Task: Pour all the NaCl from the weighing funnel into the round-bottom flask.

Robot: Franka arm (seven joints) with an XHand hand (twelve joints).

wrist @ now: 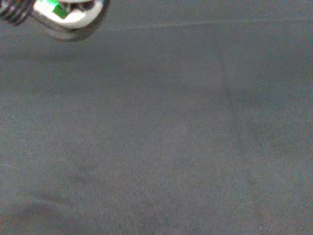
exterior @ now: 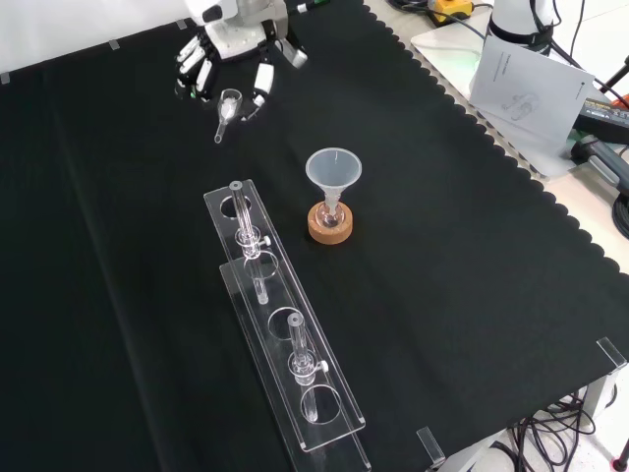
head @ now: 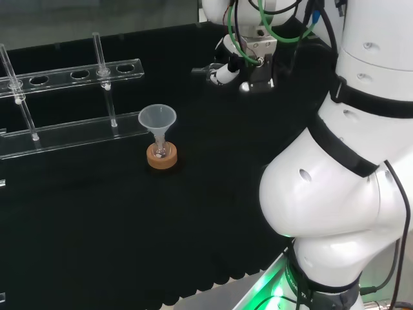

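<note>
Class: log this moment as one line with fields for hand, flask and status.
hand: holds weighing funnel | flask: on cork ring, plastic funnel in neck | status: hand apart from flask

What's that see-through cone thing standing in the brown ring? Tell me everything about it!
That is a funnel, clear and slightly cloudy, probably plastic. It has a wide round mouth on top that narrows to a thin stem. It stands upright with its stem going down into the neck of a small clear flask, which sits in a brown cork ring on the black cloth. In the front view it stands just right of the clear rack. Its cone looks empty. The hand is well away from it.
</note>
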